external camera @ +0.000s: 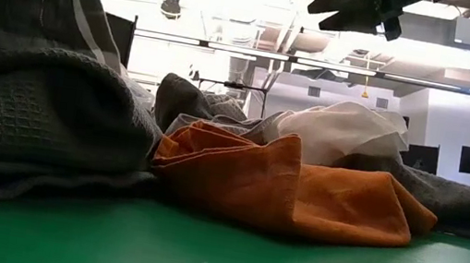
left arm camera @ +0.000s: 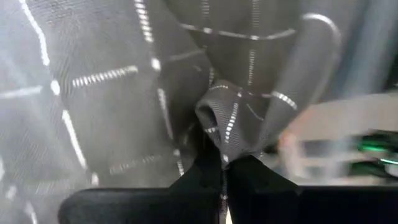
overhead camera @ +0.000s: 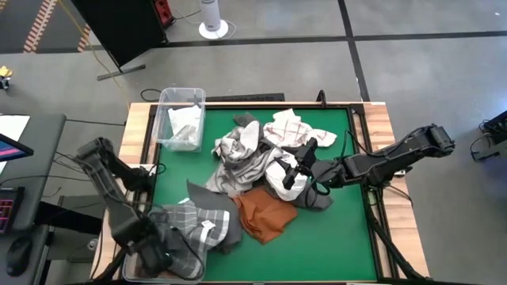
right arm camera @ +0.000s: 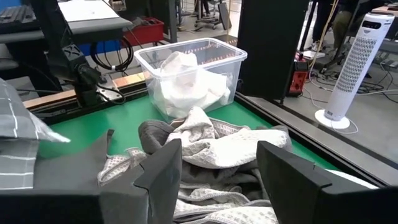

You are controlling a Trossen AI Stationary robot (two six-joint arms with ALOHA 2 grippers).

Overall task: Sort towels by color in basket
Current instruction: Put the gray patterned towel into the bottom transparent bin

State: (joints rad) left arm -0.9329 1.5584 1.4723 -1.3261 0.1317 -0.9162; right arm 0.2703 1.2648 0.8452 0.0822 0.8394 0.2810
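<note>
A heap of towels [overhead camera: 249,154] lies mid-table: grey waffle ones, a white one with reddish checks [overhead camera: 289,127] at the far side, and a rust-orange one [overhead camera: 265,215] [external camera: 300,193] at the near side. A dark grey towel with thin white checks [overhead camera: 194,226] hangs at the near-left corner, and my left gripper [overhead camera: 154,255] [left arm camera: 225,171] is shut on it there. My right gripper [overhead camera: 295,170] [right arm camera: 217,168] hovers open over the heap's right part. It touches nothing. My left gripper pinches a bunched fold of the dark grey checked towel [left arm camera: 227,134] between its two fingers. The cloth fans out past the fingertips and fills the left wrist view. Whether one layer or several is held, I cannot tell. The rest of the towel hangs at the near-left corner.
A clear plastic bin [overhead camera: 181,99] [right arm camera: 186,50] stands at the table's far-left corner with a white towel [overhead camera: 184,127] [right arm camera: 186,78] inside. Bare green mat [overhead camera: 333,237] shows at the near right. A dark grey waffle towel [external camera: 22,118] looms at the low view's left.
</note>
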